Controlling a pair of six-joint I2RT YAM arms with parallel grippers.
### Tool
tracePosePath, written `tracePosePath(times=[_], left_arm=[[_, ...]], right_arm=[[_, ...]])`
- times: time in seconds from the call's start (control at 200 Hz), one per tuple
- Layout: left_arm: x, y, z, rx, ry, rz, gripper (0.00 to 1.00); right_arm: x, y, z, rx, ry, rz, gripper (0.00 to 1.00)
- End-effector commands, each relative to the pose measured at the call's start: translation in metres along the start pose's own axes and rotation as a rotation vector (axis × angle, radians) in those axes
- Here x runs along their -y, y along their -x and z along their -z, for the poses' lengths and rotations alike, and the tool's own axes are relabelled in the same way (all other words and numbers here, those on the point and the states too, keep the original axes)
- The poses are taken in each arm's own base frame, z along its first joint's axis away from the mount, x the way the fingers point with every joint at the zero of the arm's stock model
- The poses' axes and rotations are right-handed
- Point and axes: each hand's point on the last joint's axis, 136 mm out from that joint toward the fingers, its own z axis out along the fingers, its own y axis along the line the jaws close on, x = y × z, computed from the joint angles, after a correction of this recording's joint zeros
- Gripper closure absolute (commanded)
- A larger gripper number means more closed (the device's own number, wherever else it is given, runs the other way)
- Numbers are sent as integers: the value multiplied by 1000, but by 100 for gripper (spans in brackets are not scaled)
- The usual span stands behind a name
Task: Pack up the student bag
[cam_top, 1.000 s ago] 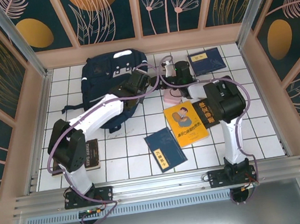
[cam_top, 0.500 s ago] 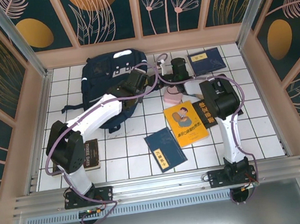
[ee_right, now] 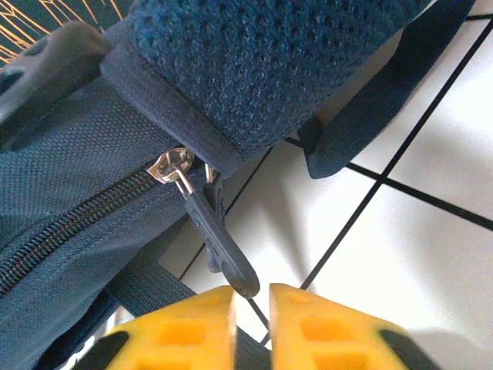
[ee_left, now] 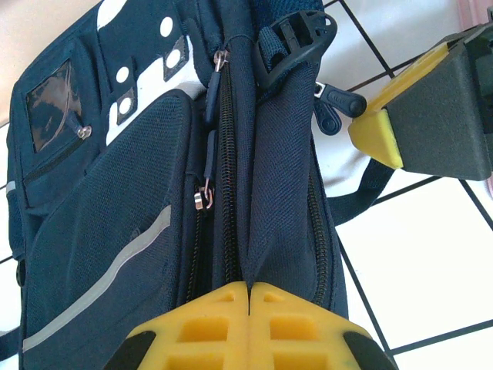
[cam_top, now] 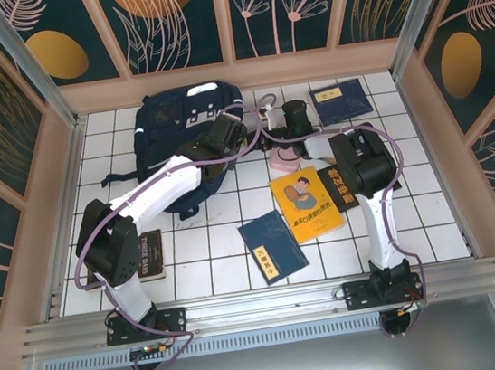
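Tiles of white cover the tabletop point(cam_top: 416, 217), and a brown book point(cam_top: 150, 255) lies at its 8 o'clock. The student bag point(cam_top: 175, 121) sits at 11 o'clock. It is a large navy pack lying flat, with white-grey patches near its far end and dark straps trailing toward 9 o'clock. The left hand point(cam_top: 230, 135) is on the bag's 3 o'clock edge.

From above the bag reads as one dark mass. The left wrist view brings out its detail: a clear window pocket point(ee_left: 50, 100), white patches with round studs, a thin grey stripe point(ee_left: 115, 270) across a mesh panel, black zip teeth with metal sliders, and a black buckle point(ee_left: 296, 38) at 12 o'clock. In that view the left hand's yellow pads point(ee_left: 216, 324) are pressed together, clamped on a raised fold of the bag's fabric. At 2 o'clock, one black-and-yellow finger point(ee_left: 431, 108) of the right hand point(ee_right: 251, 316) stands just beside a dark zipper pull point(ee_left: 339, 102).

The right wrist view shows a dark pull hanging from a silver slider under a knit-mesh strap. Its tip is at the mouth of a narrow slit between the right hand's pads, and whether they pinch it I cannot tell.

Right of the bag, a navy book point(cam_top: 272, 247) lies at 6 o'clock. A yellow book point(cam_top: 305, 203) is just toward 4 o'clock from centre, and another navy book point(cam_top: 339, 100) lies at 1 o'clock.
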Motion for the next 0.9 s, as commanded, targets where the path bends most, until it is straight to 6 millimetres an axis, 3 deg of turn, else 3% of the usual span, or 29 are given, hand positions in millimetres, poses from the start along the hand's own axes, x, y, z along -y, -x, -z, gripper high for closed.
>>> tracePosePath(times=[0.0,0.055,0.28,0.631,0.896], left_arm=[[-9,24,18,84,1,31,100],[-8,24,18,83,-3,31,100],[-6,22,17,79,-11,34,100],[-4,21,14,72,-17,32,100],[-4,20,15,71,-17,35,100]], right_arm=[[-23,27,11,57,9,92,83],[-24,30,11,63,10,96,76],[-33,36,8,61,61,88,71],[-45,47,11,84,126,87,70],[-39,49,8,80,111,73,74]])
